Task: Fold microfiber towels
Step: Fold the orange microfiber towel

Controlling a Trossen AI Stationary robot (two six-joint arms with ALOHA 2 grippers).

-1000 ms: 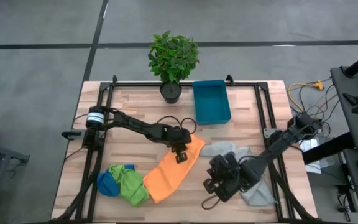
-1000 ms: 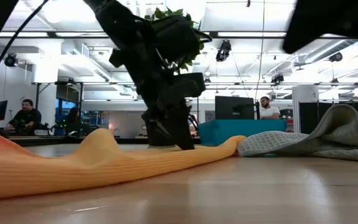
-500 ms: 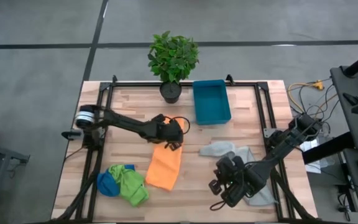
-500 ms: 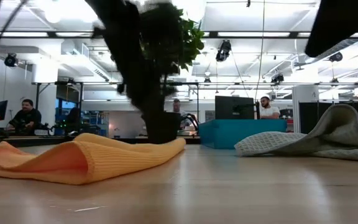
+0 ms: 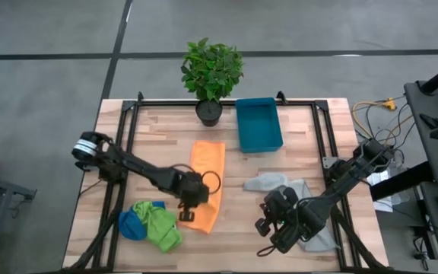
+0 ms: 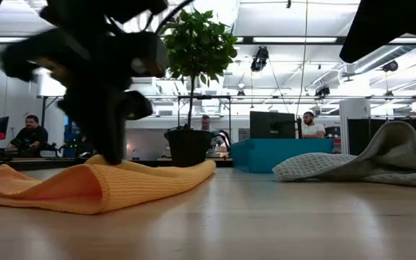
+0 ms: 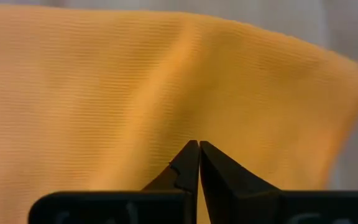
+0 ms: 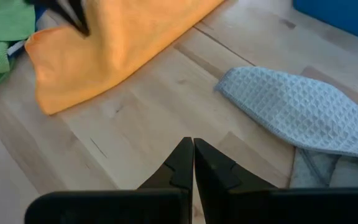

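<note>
The orange towel [image 5: 207, 171] lies as a long strip from the table's middle toward the near edge, and its near part rises in a rounded fold [image 6: 100, 184]. My left gripper [image 5: 185, 215] is shut at that strip's near left edge, with orange cloth [image 7: 104, 81] filling its wrist view. My right gripper [image 5: 261, 227] hangs shut over bare wood beside the pale grey towel [image 5: 280, 183], which lies crumpled and partly under that arm. The lime green towel [image 5: 160, 226] and the blue towel [image 5: 131, 224] lie bunched together at the near left. My left gripper points steeply down over the orange towel's near left part [image 7: 241, 106] with its fingers shut. The cloth's fold and the gripper itself hide the tips, so I cannot tell whether they touch the towel.
A teal bin [image 5: 258, 125] and a potted plant [image 5: 210, 106] stand at the far edge. A black frame [image 5: 318, 129] runs round the tabletop. Bare wood [image 5: 242, 221] lies between the orange and grey towels. People sit in the room beyond.
My left gripper, shut throughout, has drawn the orange towel's far right corner toward the far left. The towel has turned from a slant into a far-to-near strip with a raised fold. The gripper has then gone along it toward the near left.
</note>
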